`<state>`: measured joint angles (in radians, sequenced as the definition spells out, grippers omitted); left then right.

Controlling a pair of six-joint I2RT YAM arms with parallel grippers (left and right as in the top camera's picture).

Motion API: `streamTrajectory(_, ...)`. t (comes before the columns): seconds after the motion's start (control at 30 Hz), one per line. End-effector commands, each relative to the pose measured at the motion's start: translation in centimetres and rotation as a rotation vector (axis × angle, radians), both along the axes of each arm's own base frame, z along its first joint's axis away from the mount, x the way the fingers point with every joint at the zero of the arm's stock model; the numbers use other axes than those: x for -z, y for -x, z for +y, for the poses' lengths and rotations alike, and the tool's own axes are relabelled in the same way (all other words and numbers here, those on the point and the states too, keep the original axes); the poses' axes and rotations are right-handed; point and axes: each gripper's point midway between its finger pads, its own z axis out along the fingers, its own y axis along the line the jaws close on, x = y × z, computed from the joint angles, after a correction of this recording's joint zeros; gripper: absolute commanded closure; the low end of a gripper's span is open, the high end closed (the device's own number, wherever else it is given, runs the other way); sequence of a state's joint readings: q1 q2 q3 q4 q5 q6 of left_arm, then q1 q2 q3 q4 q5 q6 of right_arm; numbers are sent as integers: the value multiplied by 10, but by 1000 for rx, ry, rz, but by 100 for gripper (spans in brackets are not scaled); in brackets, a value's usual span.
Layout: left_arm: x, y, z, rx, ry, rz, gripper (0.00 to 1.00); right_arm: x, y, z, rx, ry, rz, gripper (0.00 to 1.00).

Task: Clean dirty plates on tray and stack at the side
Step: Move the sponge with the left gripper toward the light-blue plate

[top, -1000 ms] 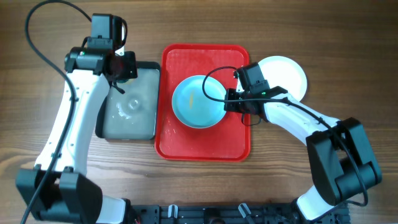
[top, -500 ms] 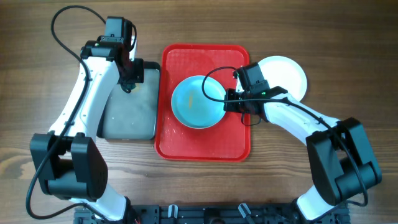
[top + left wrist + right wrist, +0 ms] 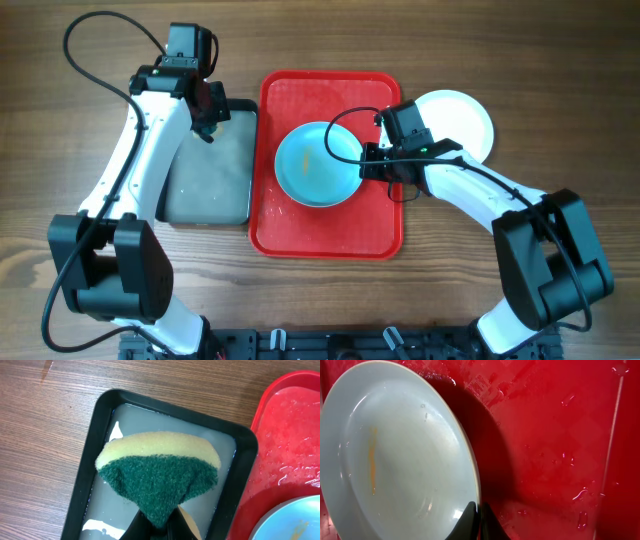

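**A:** What worried me here: the left end effector (image 3: 157,527) was clamped on one corner of the sponge (image 3: 157,472). The sponge dangled, sopping, over the black pan (image 3: 85,485) at the left of the overhead frame. Carry it across like that and it drips on the desk (image 3: 560,80), or slips out of such a thin pinch.

**B:** Yeah, and the right end effector (image 3: 477,521) was shut on just the rim of the pale blue plate (image 3: 318,163), in the middle of the red tray (image 3: 330,235), with the orange smear (image 3: 371,467) unwiped. Wet tray, wet plastic, edge grip. Once a sponge pushes down, I'd bet the plate pivots or skids out.

**A:** The plate looked tipped up on that side, judging by the shadow, though I couldn't be sure from the wrist view.

**B:** Also the white plate (image 3: 462,118) sat on the desk in the upper right, close behind that arm. A jerk back could knock it.
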<state>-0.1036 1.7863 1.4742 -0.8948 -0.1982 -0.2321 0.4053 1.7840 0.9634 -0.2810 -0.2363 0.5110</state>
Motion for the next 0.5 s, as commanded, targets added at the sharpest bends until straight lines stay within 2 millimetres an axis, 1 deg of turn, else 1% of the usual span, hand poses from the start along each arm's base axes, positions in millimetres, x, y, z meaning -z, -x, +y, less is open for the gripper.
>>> streamTrajectory(0.0,2,0,5,-53,-6,-6,96,11,6,2,-23,-2,29,96)
streamTrajectory(0.3,2,-1,5,-47,-8,-9,96,11,6,2,-23,-2,29,96)
streamTrajectory(0.47,1,0,9,-27,-45,-2,96,11,6,2,-23,-2,27,96)
